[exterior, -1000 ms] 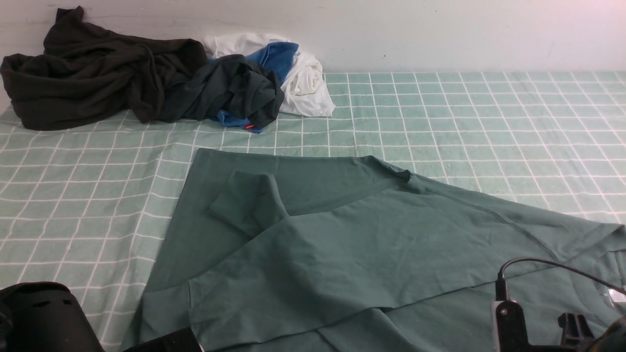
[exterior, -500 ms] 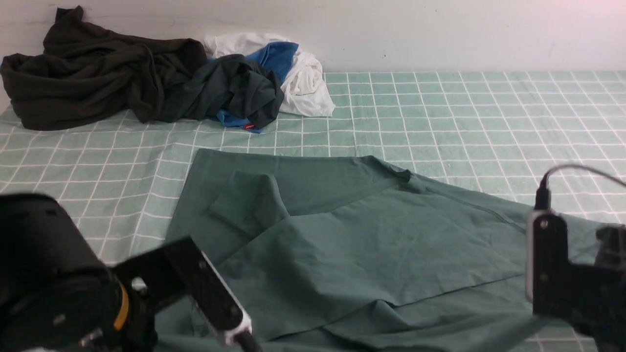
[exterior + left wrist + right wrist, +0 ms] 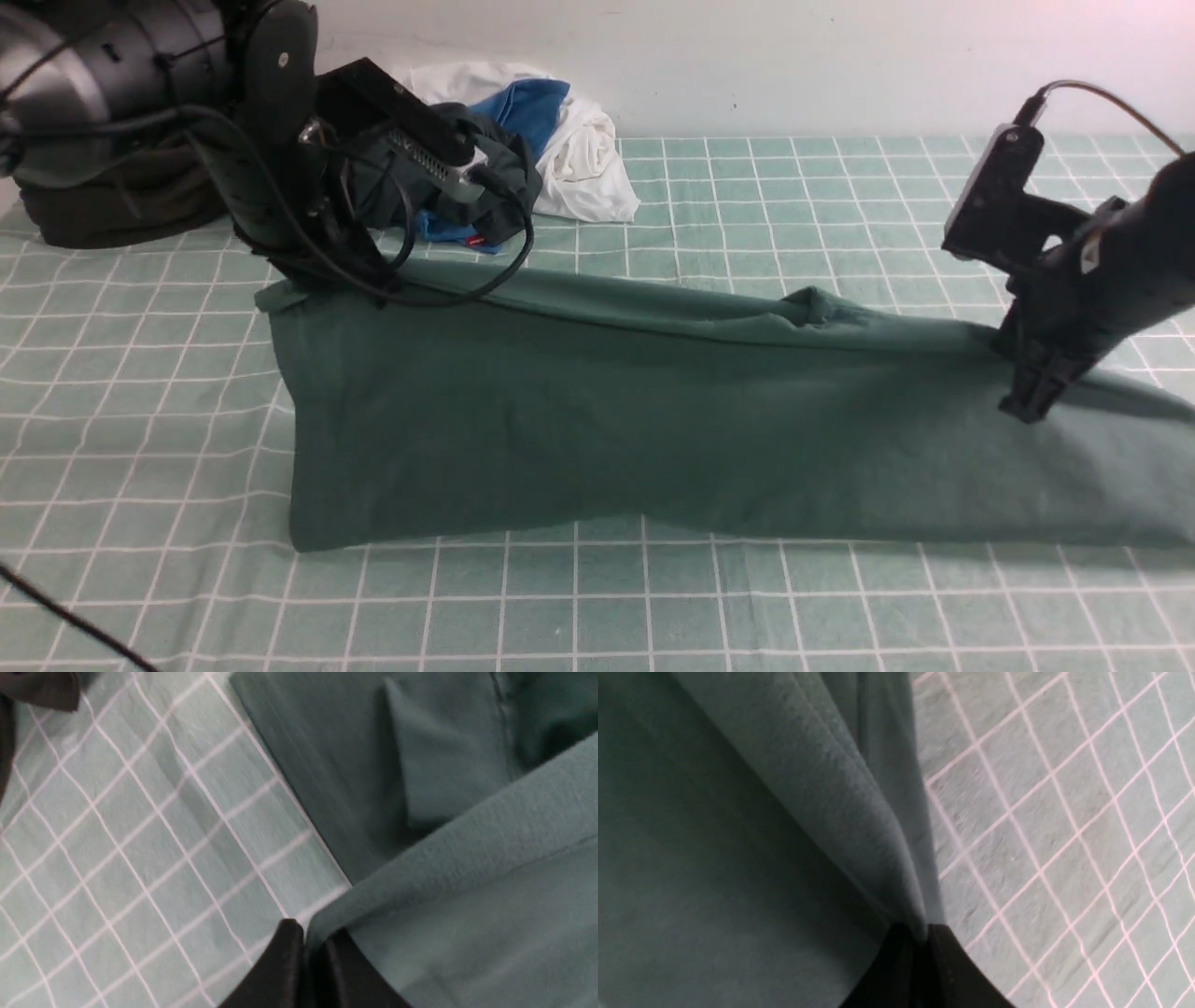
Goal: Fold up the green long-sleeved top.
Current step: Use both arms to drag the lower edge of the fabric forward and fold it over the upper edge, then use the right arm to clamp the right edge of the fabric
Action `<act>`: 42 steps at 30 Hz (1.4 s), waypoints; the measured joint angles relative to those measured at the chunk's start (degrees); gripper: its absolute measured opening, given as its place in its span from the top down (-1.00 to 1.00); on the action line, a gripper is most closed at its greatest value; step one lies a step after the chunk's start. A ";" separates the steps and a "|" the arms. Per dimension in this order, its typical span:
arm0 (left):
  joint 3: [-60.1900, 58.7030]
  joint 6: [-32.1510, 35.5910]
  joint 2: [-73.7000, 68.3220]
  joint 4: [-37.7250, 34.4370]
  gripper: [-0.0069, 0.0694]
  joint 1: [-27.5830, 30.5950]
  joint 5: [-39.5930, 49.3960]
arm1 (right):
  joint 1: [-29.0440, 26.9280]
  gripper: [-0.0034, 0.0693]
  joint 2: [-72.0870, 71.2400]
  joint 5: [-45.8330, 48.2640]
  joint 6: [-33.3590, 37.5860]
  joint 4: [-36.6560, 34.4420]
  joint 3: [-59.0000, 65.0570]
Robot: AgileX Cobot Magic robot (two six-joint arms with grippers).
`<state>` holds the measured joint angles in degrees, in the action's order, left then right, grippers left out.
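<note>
Clothes heap beyond top — left arm overlapping.

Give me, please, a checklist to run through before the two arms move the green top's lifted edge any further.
1. Left gripper shut on the green top's edge: ok.
2. Right gripper shut on the same edge: ok.
3. Held edge stretched without slack between the grippers: ok, apart from one small pucker midway.
4. Lower fold resting on the checked cloth: ok.
5. Gap between the top and the pile of clothes behind it: cannot tell; the left arm covers part of it.
</note>
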<state>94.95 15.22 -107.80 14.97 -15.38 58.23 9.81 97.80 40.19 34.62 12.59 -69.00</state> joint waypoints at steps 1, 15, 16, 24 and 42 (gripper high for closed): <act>2.99 -0.07 -2.93 -0.06 0.77 0.59 0.00 | -0.27 0.88 2.26 -0.78 -1.14 -0.13 -1.83; 23.37 -5.94 -22.60 1.40 -0.04 4.00 -2.48 | -4.58 -0.10 13.70 6.78 -33.96 6.31 -19.96; 24.48 -7.41 -22.60 1.40 -0.15 4.00 -1.57 | -5.35 -0.16 12.91 8.87 -36.40 6.22 -20.03; 27.51 -10.34 -22.16 -2.72 -0.42 3.89 9.27 | -14.44 -0.28 7.17 12.78 -41.35 -0.87 -8.48; 27.46 -0.75 -21.69 -17.41 0.80 0.73 12.32 | -24.81 -0.18 12.58 0.94 -31.83 -14.69 2.20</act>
<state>122.41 14.47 -129.48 -2.45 -14.65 70.55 -15.01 110.38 41.14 2.78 -2.10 -66.79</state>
